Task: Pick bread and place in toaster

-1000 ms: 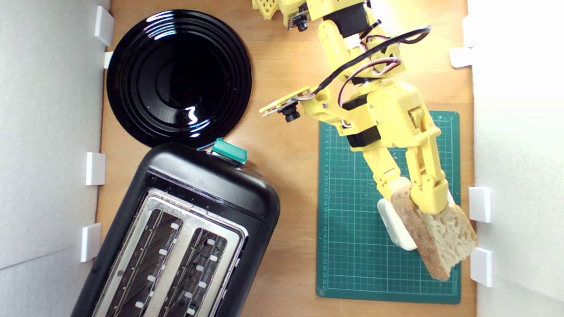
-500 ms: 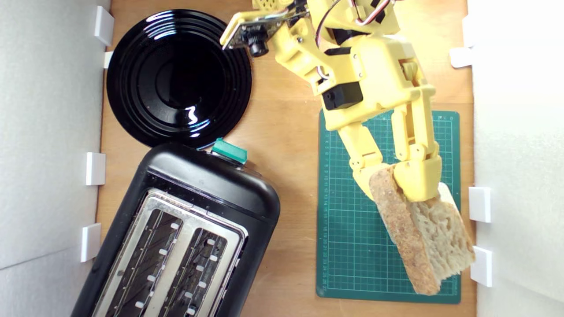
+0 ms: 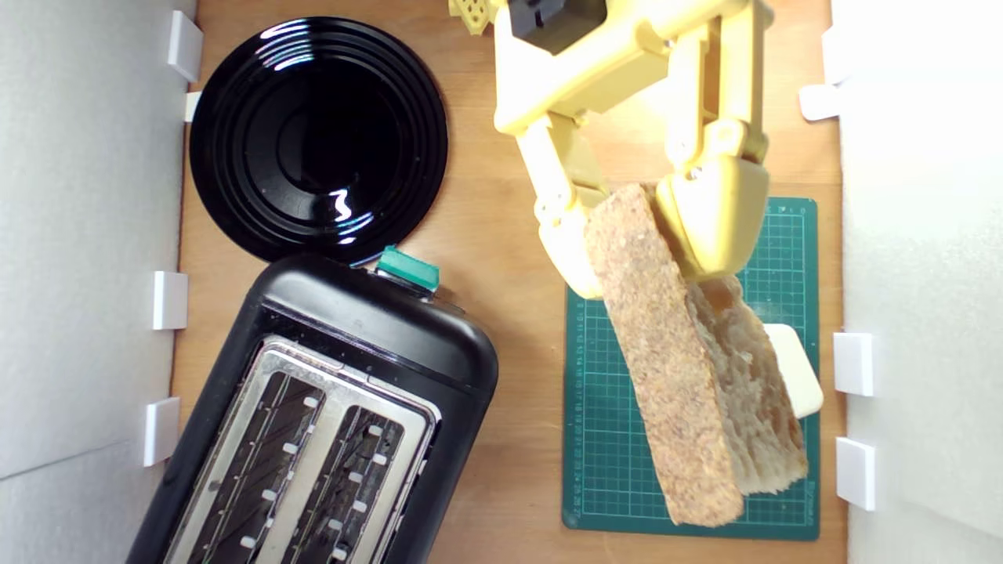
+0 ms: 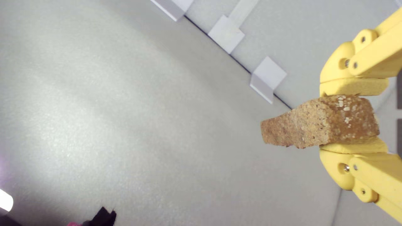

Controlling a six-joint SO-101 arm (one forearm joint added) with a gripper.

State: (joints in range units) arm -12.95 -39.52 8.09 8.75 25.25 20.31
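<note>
The claw (image 3: 627, 243) grips the bread slice (image 3: 674, 392) by one end, lifted above the cutting mat (image 3: 603, 439). The long slice hangs beyond the claw; swinging toward the toaster (image 3: 329, 407) could twist it loose.

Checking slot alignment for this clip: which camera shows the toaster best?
The exterior view. It shows the toaster from above, both slots empty, green lever at its upper end, while the gripper holds the bread over the green mat. The wrist view shows no toaster.
</note>
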